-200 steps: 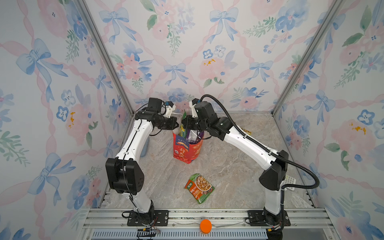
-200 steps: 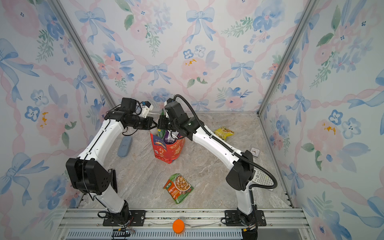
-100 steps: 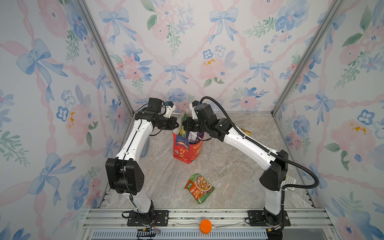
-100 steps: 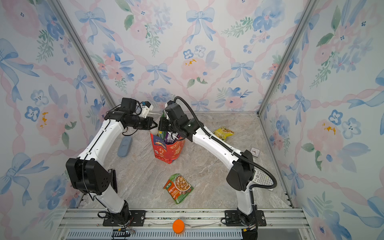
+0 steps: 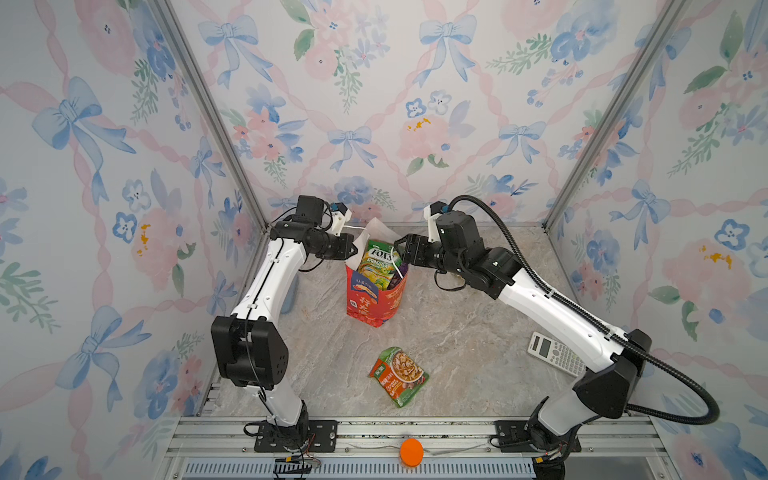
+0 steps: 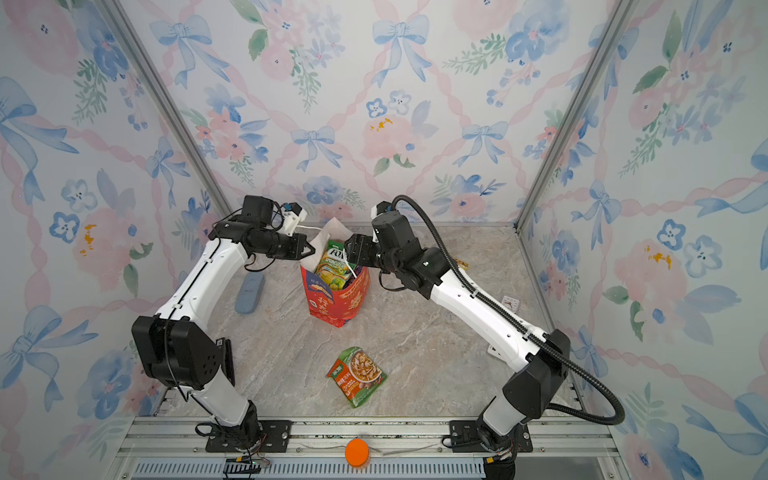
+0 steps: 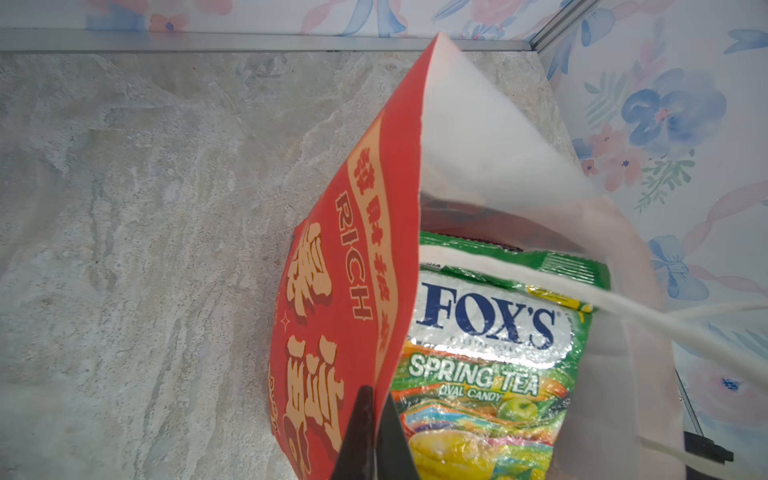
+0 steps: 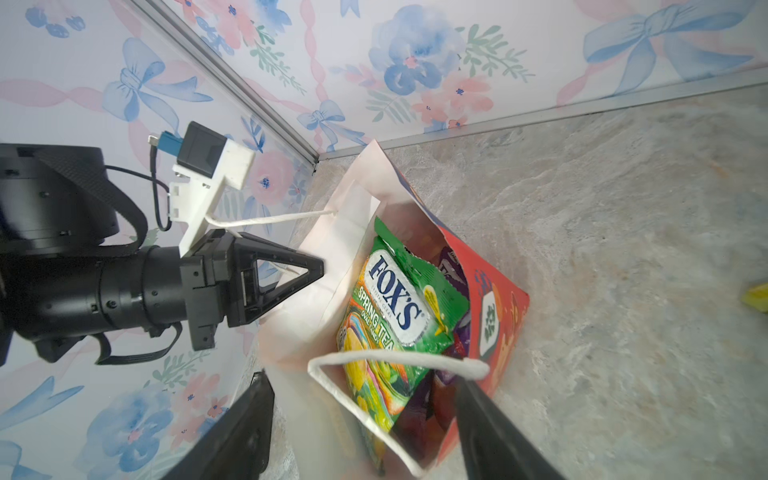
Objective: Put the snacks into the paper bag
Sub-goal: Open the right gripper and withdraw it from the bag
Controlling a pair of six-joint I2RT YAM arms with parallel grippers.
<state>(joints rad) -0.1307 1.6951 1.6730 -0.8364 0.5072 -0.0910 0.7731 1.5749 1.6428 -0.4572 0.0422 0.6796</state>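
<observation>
Now the right gripper (image 8: pixel 363 380) is standing wide open just to the right of the paper bag (image 5: pixel 374 299), holding nothing. The left gripper (image 5: pixel 352 252) is pinching the bag's left rim between closed jaws and keeping the mouth spread. The bag is standing upright toward the far middle of the table (image 5: pixel 457 332). The green FOX'S packet (image 5: pixel 379 261) is sitting inside it, its top below the rim, with purple packets (image 8: pixel 453 266) tucked beside it.

These snacks are looking light, thin and crinkly, with slick film, so pinching a sealed edge is probably the surest hold. The bag's paper is likely creasing easily.

A second ago the right jaws were closed over the bag's mouth; now they are parted and drawn back to the right.

A green-and-orange packet (image 5: pixel 399 376) is lying on the near middle, and a yellow packet (image 8: pixel 756 297) is lying far right.
</observation>
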